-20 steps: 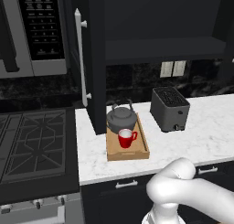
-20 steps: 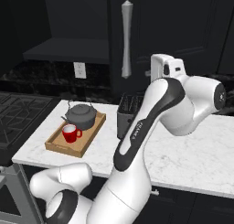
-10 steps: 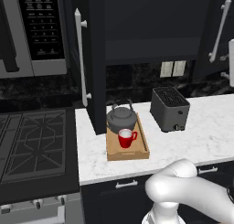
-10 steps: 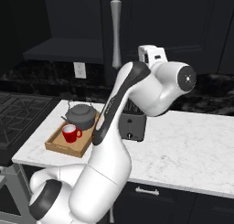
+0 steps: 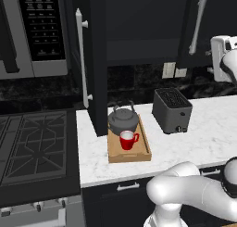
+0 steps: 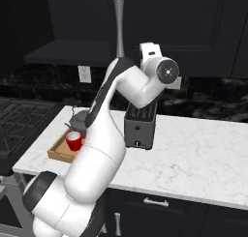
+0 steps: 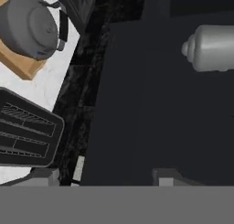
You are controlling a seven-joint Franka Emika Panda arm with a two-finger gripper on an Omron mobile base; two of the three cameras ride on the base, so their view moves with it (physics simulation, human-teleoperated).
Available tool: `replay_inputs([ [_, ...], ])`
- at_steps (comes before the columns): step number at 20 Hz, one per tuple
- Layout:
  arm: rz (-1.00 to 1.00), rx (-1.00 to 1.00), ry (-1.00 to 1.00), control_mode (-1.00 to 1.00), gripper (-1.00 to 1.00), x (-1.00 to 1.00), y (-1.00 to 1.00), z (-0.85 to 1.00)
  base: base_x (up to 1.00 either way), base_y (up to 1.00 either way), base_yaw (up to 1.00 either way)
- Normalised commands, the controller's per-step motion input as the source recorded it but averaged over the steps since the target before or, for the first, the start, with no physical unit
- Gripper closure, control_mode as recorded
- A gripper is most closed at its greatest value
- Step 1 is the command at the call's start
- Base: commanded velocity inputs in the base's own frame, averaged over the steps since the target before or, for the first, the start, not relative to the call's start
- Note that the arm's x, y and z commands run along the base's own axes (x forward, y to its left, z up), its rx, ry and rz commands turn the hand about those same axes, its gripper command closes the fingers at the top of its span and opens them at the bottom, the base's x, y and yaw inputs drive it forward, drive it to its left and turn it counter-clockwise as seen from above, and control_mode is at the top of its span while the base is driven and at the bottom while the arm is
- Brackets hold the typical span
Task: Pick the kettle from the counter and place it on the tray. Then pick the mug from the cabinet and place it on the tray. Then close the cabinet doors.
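The dark grey kettle [image 5: 122,120] and the red mug [image 5: 128,140] both stand on the wooden tray [image 5: 131,154] on the white counter [image 5: 208,133]. The left cabinet door [image 5: 95,68] stands wide open. The right cabinet door [image 5: 192,31] is partly swung in, its silver handle [image 5: 198,24] facing me. My gripper [image 5: 218,52] is just right of that door, open and empty. In the hand view the door panel [image 7: 155,104] and its handle [image 7: 212,47] are very close, with my gripper [image 7: 105,179] open against the panel. The arm partly hides the kettle [image 6: 79,119]; the mug [image 6: 74,140] shows.
A boxy toaster [image 5: 172,110] stands right of the tray, below my hand. The microwave [image 5: 39,31] hangs at the upper left over the black stovetop [image 5: 34,142]. A wall outlet [image 5: 169,70] sits behind the toaster. The cabinet's dark shelf [image 5: 143,50] lies between the doors.
The right cabinet door has swung leftward toward shut, my hand following behind it. Kettle, mug and tray have not moved.
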Motion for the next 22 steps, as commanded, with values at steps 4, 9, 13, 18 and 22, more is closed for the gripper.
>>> replay_inputs([
  [4,-0.13,-0.03,0.0,-1.0,-1.0,0.81,0.05,0.0,0.0,0.0,0.0],
  [9,-0.11,-0.01,0.0,-1.0,-1.0,0.8,0.01,0.0,0.0,0.0,0.0],
  [13,-0.12,0.0,0.0,-1.0,-1.0,0.72,0.0,0.0,0.0,0.0,0.0],
  [18,-0.11,-0.02,0.04,-1.0,-1.0,0.48,-0.16,-0.19,0.0,0.0,0.0],
  [22,-0.09,0.0,0.05,-1.0,-1.0,0.24,-0.3,-0.33,0.0,0.0,0.0],
])
